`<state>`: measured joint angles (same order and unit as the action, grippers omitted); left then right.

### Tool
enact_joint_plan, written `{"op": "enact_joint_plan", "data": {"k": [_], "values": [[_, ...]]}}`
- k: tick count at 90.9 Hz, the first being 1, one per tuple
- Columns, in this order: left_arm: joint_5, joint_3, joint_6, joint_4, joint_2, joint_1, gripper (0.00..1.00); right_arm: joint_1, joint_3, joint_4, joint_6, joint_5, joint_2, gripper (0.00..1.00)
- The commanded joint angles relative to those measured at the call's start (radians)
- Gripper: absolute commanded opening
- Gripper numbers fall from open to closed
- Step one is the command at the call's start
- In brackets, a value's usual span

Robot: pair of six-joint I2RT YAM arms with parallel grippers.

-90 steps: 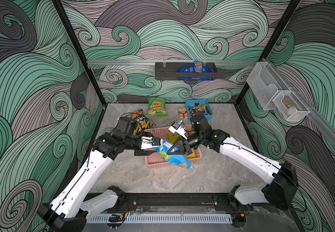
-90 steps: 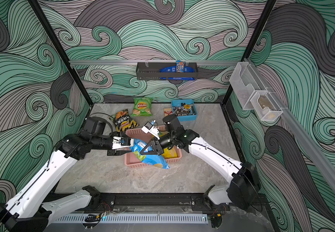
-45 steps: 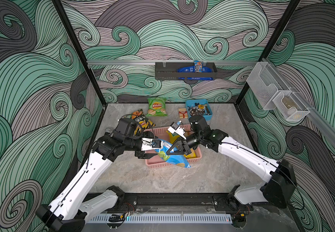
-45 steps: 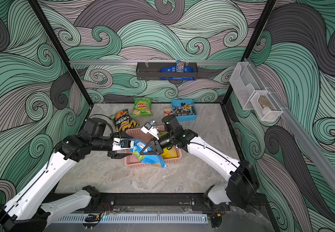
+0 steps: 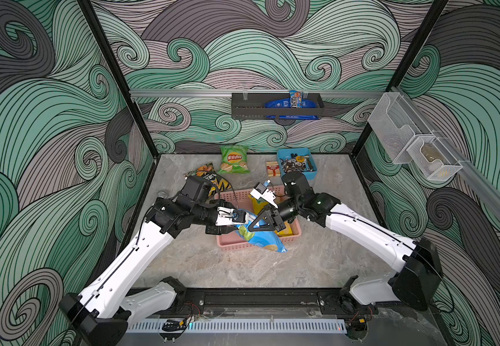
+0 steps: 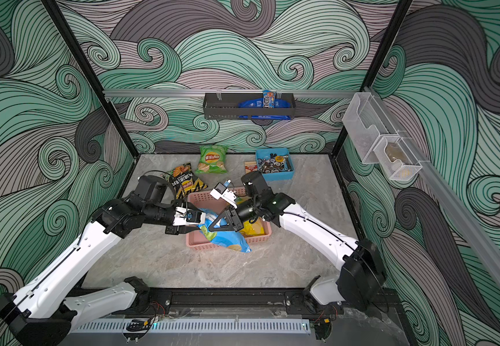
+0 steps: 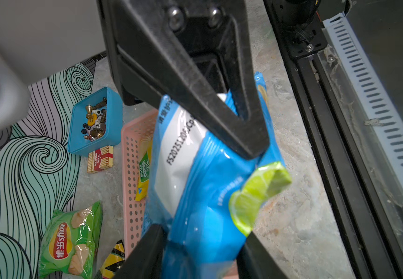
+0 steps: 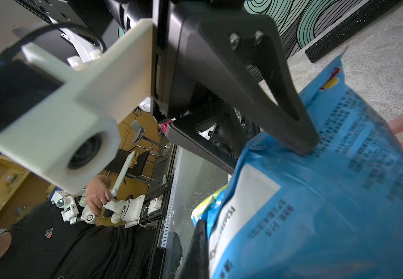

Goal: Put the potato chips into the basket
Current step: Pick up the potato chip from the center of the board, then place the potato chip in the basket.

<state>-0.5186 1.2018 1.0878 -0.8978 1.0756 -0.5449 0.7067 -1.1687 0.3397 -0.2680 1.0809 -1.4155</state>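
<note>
A blue bag of potato chips [image 5: 262, 238] hangs over the front rim of the pink basket [image 5: 236, 196], held between both arms. My right gripper [image 5: 253, 228] is shut on the bag's upper edge [image 7: 219, 116]. My left gripper [image 7: 201, 232] straddles the bag's lower part [image 7: 207, 205], and both fingers touch its sides. A yellow bag [image 5: 284, 230] lies inside the basket. The green bag [image 5: 233, 159] and the black bag with yellow stripes [image 5: 212, 179] lie on the table behind the basket. In the right wrist view the blue bag [image 8: 328, 205] fills the lower right.
A blue tub [image 5: 313, 176] of metal parts and a small red-and-cream box [image 5: 272, 168] sit at the back right. A dark rack [image 5: 242, 106] hangs on the back wall, and clear bins [image 5: 392, 131] on the right wall. A black rail [image 5: 257, 299] runs along the table's front edge.
My left gripper's jaws spread wider, then closed in on the blue bag. The right gripper stayed shut on the bag, and both arms have barely shifted.
</note>
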Motion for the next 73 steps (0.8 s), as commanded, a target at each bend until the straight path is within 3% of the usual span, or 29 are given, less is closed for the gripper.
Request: {"op": "enact_joint_plan", "data": {"k": [1,19,33,46,56,62,73], "values": [[0.010,0.018,-0.020,0.000,-0.028,-0.011,0.38,-0.003,-0.033,-0.019,0.014,0.000,-0.010,0.00],[0.035,0.007,-0.045,0.014,-0.052,-0.013,0.09,-0.012,-0.047,-0.019,0.006,-0.040,-0.013,0.02],[0.055,-0.003,-0.073,0.023,-0.056,-0.012,0.08,-0.041,-0.059,-0.021,-0.017,-0.085,-0.008,0.24],[0.104,0.001,-0.138,0.055,-0.054,-0.012,0.02,-0.108,-0.068,-0.020,-0.054,-0.158,0.021,0.53],[0.136,0.015,-0.181,0.061,-0.040,-0.013,0.00,-0.189,-0.063,-0.021,-0.094,-0.234,0.060,0.58],[0.142,0.018,-0.202,0.060,-0.026,-0.012,0.01,-0.235,-0.055,-0.020,-0.121,-0.301,0.087,0.72],[0.155,0.045,-0.258,0.047,0.037,-0.013,0.03,-0.300,-0.021,-0.020,-0.144,-0.444,0.145,0.81]]}}
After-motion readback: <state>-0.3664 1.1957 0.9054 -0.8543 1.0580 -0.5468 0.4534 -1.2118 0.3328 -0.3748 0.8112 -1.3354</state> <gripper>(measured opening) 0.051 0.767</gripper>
